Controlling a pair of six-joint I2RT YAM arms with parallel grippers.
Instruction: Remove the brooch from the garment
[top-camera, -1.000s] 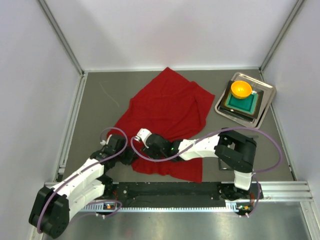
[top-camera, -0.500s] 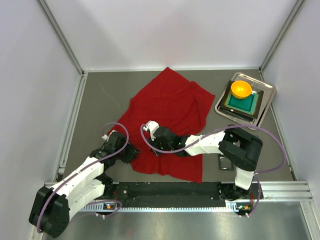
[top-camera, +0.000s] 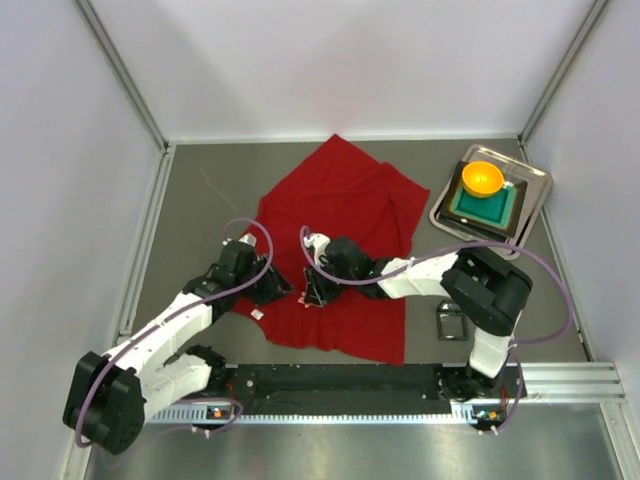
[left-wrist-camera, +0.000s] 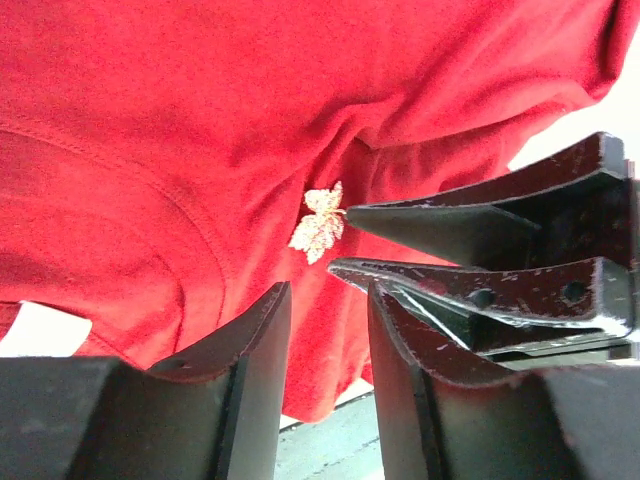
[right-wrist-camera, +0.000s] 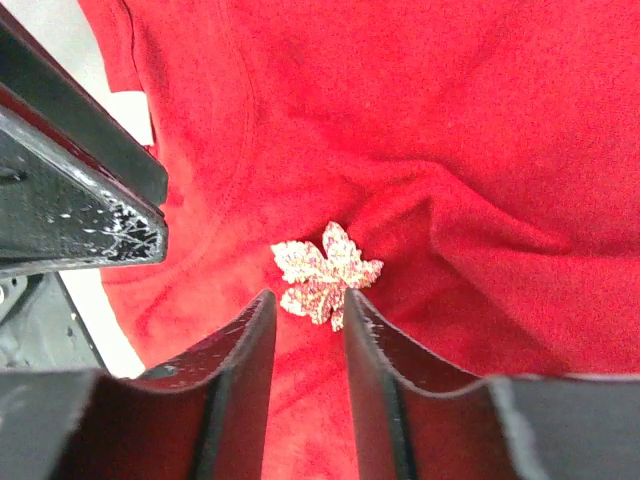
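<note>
Right wrist camera is showing the right tool (right-wrist-camera: 308, 300) hovering part-open and empty at the brooch (right-wrist-camera: 326, 272) on the garment (right-wrist-camera: 480, 120); pinching it, not cloth, is looking next.

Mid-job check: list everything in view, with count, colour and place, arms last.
garment: one, red, spread across the grey table
brooch: one, pale pink leaf shape, on the garment between both grippers
tag: one, small white, at the garment's near left edge
tray: one, metal, far right corner
container: one, green square, in the tray
bowl: one, orange, on the container
frame: one, small dark rectangular, beside the right arm's base
left gripper: one, black, jaws apart, beside the brooch
right gripper: one, black, fingertips either side of the brooch's lower edge; grip unclear
</note>
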